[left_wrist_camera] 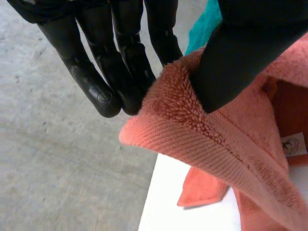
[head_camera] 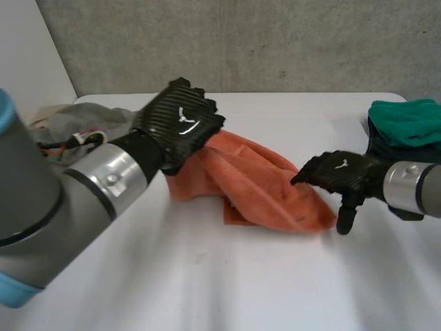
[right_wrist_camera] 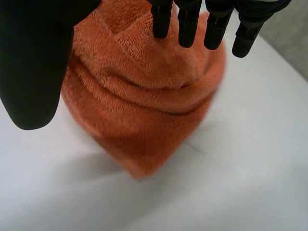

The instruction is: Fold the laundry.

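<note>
An orange terry towel (head_camera: 262, 183) lies bunched on the white table (head_camera: 227, 276), its left part lifted. My left hand (head_camera: 180, 124) is raised at the towel's upper left edge. In the left wrist view the thumb (left_wrist_camera: 240, 53) and fingers (left_wrist_camera: 103, 67) pinch the towel's hemmed edge (left_wrist_camera: 192, 130), and a small label shows on the cloth. My right hand (head_camera: 341, 172) sits at the towel's right end, low over the table. In its wrist view its fingers (right_wrist_camera: 211, 24) are straight and spread above the towel (right_wrist_camera: 144, 106), the thumb (right_wrist_camera: 33, 62) held apart, gripping nothing.
A green cloth (head_camera: 406, 121) lies on a dark cloth (head_camera: 375, 141) at the table's back right, behind my right arm. A grey garment (head_camera: 89, 117) is heaped at the back left. A concrete wall stands behind the table.
</note>
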